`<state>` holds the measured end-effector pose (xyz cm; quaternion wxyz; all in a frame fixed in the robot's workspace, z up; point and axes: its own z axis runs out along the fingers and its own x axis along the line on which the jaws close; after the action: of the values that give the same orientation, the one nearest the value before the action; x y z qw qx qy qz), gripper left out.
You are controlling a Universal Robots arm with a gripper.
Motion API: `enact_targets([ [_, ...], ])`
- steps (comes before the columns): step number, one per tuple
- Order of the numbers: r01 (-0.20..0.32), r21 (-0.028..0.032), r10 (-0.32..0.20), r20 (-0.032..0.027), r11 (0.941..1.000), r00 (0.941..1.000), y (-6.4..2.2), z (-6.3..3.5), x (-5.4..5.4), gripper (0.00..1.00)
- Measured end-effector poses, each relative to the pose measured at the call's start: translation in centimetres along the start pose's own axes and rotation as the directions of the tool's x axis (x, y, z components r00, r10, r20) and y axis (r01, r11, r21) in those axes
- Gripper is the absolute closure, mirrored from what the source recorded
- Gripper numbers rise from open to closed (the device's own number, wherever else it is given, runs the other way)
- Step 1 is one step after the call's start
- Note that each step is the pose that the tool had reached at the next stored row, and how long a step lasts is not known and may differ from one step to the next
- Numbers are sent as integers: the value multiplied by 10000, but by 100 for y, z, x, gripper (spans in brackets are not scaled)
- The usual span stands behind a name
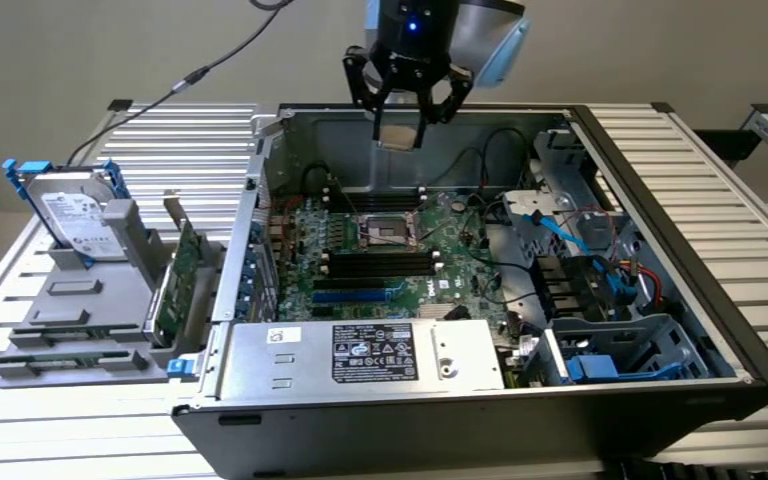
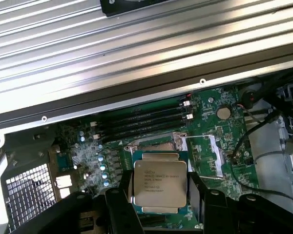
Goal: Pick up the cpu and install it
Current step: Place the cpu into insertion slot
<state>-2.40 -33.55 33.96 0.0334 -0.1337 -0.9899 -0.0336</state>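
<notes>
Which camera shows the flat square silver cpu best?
The wrist view: the flat square silver cpu faces the camera, its printed top showing. In the exterior view it is a pale patch in the gripper, above the open black computer case.

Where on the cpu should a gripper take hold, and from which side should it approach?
By two opposite thin edges, coming square onto the flat metal top: the cpu is a thin square plate, so only its rim gives purchase. The gripper holds it so.
</notes>
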Motion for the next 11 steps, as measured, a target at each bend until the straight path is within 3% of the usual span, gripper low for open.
enact_targets([
  [6,-1083,-85,1083,58,9941,9941,-2,38,-3,45],
  [11,-1983,-160,1985,100,9800,9801,-4,72,-5,45],
])
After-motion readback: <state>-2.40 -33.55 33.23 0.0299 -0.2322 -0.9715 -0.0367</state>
